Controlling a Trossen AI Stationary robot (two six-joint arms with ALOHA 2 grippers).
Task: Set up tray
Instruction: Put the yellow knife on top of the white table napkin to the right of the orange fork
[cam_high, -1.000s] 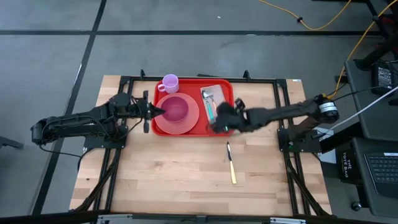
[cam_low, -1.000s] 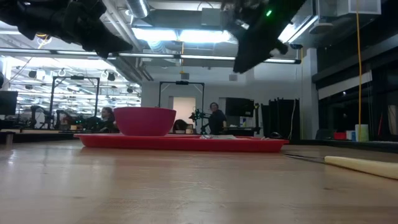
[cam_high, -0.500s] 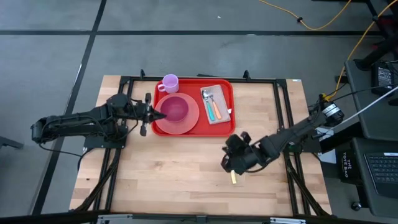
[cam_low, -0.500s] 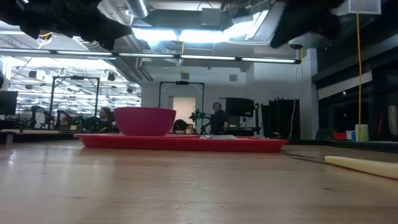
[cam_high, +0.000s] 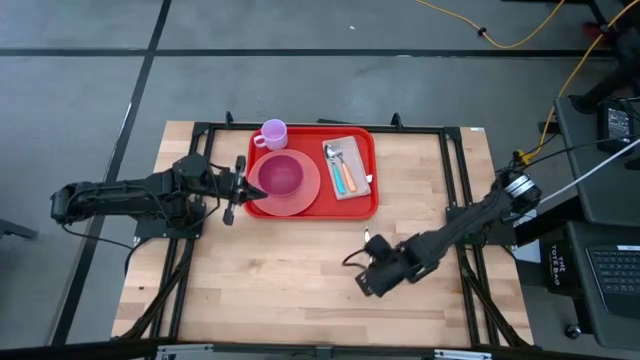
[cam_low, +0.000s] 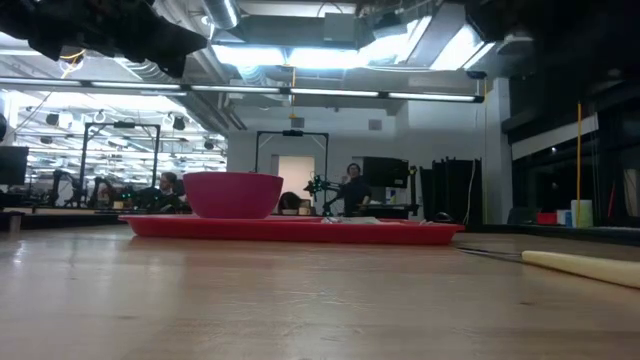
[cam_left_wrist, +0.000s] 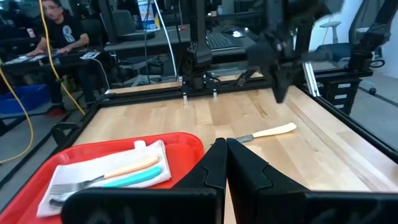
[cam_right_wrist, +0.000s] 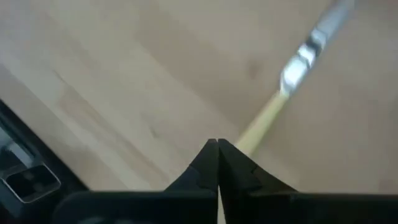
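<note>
The right gripper (cam_high: 372, 281) is hanging low over the bare wood, fingers pressed together with nothing between them. The knife (cam_right_wrist: 292, 84) is lying just ahead of its tips, long axis running away from the gripper: thin yellow handle nearest, shiny metal blade beyond. So this arm's clearly the closer one. Farther back, the glossy red tray (cam_high: 368, 208) is sitting mid-table. The left gripper (cam_high: 238, 187) is waiting at its edge, closed and empty.

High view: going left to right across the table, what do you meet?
Left gripper → pink bowl on its plate → napkin with cutlery on the red tray → right gripper over the knife.
</note>
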